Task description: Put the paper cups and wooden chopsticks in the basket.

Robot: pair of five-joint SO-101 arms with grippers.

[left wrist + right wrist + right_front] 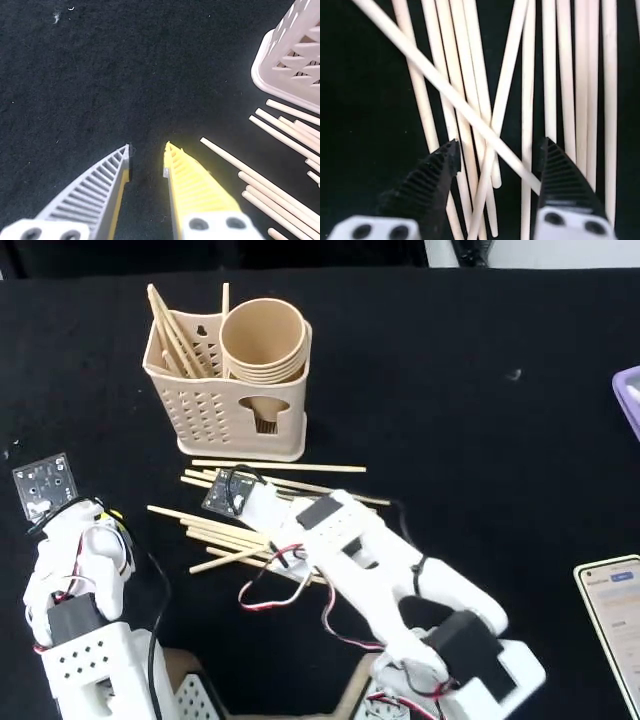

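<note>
Black desk [480, 390] carries the loose chopsticks [210, 528] near its middle, just beside the basket [215, 410] that holds the paper cups [262, 335]. My right tool [500, 142] hangs wide open and empty over them; I should pinch only the topmost crossing one, squarely.

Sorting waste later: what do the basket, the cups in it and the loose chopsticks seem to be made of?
Basket: looks like beige moulded plastic, matt, with regular holes. Cups: probably paper, matt tan, thin rolled rims. Chopsticks: seemingly bare pale wood, dull, no sheen.
</note>
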